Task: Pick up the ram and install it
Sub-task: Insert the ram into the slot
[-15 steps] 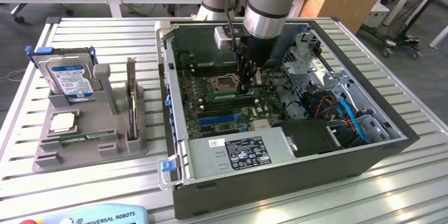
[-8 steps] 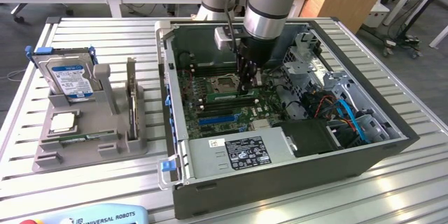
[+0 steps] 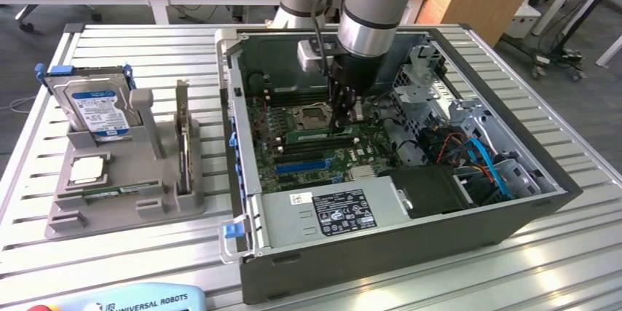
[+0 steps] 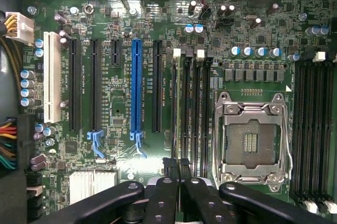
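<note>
Inside the open computer case (image 3: 389, 249), the ram (image 3: 321, 137) is being pinched on its upper edge by the gripper (image 3: 342, 127), with the jaws clenched on it. The stick is being held on edge over a memory slot (image 4: 176, 103) just beside the empty processor socket (image 4: 253, 140) on the green board. On the exterior view's left, a second stick (image 3: 182, 125) is being propped upright in a grey holder (image 3: 127, 209), near a hard drive (image 3: 97, 111).

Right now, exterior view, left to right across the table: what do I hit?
In order: hard drive → upright board → blue case latch → pincer → blue cable.
</note>
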Controlling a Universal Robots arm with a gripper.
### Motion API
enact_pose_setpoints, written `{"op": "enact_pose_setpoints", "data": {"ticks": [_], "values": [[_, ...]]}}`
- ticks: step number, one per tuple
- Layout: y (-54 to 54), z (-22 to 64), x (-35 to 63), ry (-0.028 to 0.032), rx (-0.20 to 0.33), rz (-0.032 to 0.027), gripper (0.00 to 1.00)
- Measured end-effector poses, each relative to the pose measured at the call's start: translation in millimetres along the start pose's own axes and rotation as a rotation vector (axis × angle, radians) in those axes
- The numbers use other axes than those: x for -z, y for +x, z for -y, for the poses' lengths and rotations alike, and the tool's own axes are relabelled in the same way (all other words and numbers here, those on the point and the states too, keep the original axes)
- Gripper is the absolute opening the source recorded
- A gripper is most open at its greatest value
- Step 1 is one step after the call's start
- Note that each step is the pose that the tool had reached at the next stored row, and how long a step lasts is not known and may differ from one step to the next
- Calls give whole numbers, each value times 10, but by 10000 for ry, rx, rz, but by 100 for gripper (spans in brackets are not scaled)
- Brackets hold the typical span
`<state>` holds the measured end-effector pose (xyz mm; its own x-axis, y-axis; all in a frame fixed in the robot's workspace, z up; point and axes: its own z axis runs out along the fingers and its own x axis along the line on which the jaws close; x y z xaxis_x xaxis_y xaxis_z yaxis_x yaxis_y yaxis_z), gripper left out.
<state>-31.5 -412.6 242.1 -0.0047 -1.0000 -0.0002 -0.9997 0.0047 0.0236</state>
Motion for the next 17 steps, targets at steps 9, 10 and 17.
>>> {"op": "enact_pose_setpoints", "data": {"ticks": [9, 10, 17], "values": [[0, -2, -34, 0, 0, 0, 12], [0, -2, -35, 0, 0, 1, 12], [0, -11, -39, 0, 0, 0, 12]]}}
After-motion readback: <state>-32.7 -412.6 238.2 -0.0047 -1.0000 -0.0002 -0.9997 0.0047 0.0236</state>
